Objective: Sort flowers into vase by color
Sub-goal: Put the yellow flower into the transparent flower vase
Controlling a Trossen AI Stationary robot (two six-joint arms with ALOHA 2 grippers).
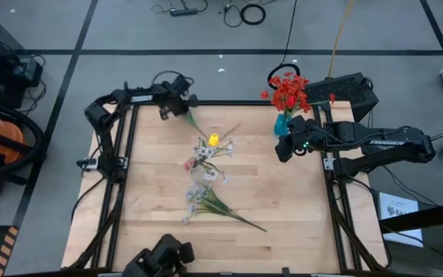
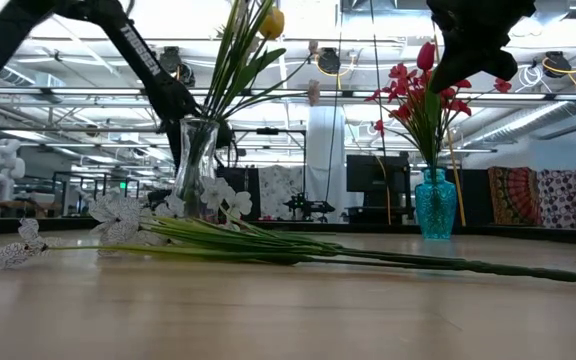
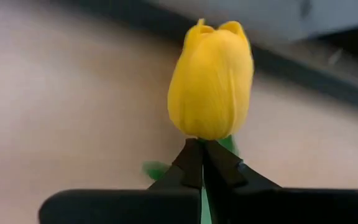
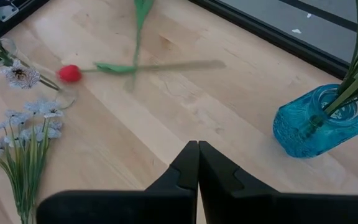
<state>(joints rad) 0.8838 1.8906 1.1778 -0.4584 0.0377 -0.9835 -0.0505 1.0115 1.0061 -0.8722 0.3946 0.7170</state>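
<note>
Gripping the stalk of a yellow tulip [image 3: 211, 78] just under its bud, the left end effector [image 1: 177, 105] had its fingers pinched shut on the green stem at the far left part of the bench [image 1: 283, 208], so the step in hand looked like the pickup of a yellow flower. The next move would probably call for lifting it free and carrying it to a vase; a clear glass vase [image 2: 197, 165] showed in the low view. The right end effector [image 4: 197, 163] hovered empty with fingers pressed together, just beside the teal vase [image 1: 282, 125], which already held red flowers [image 1: 290, 91]. A red bud [image 4: 70, 73] and pale sprays [image 1: 200, 201] lay mid-bench, possibly snagging the tulip's stem.
</note>
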